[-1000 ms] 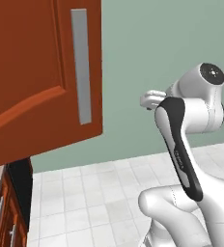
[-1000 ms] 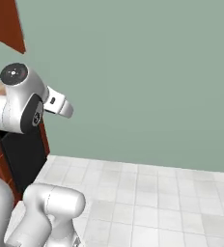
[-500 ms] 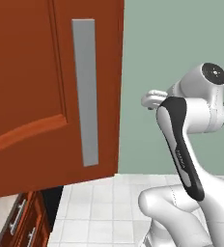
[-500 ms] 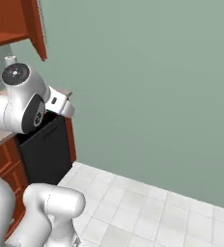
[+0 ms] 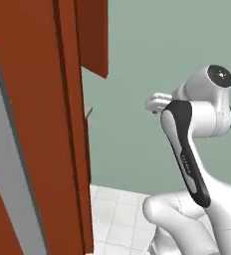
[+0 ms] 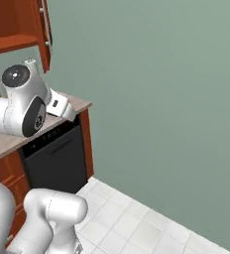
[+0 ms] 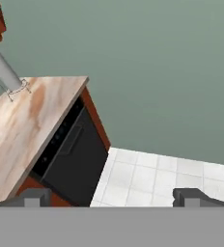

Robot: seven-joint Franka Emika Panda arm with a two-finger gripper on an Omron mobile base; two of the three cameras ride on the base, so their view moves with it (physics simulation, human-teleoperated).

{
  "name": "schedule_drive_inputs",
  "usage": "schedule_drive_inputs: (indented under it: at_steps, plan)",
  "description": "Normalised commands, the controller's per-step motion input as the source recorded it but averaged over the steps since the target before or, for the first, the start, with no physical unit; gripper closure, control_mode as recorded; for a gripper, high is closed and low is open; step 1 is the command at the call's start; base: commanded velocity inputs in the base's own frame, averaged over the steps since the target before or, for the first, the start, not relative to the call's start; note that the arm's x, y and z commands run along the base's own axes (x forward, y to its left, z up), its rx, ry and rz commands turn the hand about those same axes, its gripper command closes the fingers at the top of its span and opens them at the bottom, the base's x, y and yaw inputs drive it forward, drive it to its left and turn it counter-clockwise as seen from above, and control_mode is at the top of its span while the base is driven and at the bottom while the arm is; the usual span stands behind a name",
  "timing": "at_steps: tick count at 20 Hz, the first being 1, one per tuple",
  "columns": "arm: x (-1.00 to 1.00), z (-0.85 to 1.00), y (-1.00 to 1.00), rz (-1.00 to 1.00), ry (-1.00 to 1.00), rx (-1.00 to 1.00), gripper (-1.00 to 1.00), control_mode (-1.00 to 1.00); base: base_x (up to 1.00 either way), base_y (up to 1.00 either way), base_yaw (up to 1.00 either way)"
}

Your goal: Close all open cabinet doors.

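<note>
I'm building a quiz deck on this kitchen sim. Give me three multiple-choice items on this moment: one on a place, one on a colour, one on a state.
1. Where does the black appliance sit?
A. under the end of the counter
B. on the counter
C. up inside the wall cabinet

2. What colour is the cabinet door's bar handle?
A. gold
B. grey
C. black

3. How does the gripper stand?
A. shut on the handle
B. shut on a cup
C. open, holding nothing

Answers:
1 A: the right base view shows it below the counter top, at the end by the wall.
2 B: a grey bar on the red-brown cabinet door.
3 C: the hand view shows the fingertips wide apart over floor.
</note>
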Motion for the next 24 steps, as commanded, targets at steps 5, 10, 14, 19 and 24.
schedule_drive_inputs:
  at_steps: [5,10,14,19,24]
  plan:
    - [0.00,0.00,0.00,0.00,0.00,0.00,-1.00,1.00,0.40,-0.31,0.57]
    - [0.00,0.00,0.00,0.00,0.00,0.00,-1.00,1.00,0.29,-0.22,0.75]
    - [0.00,0.00,0.00,0.00,0.00,0.00,-1.00,1.00,0.26,-0.19,0.80]
    - [0.00,0.00,0.00,0.00,0.00,0.00,-1.00,1.00,0.26,-0.12,0.86]
    - [0.00,0.00,0.00,0.00,0.00,0.00,-1.00,1.00,0.57,-0.19,0.55]
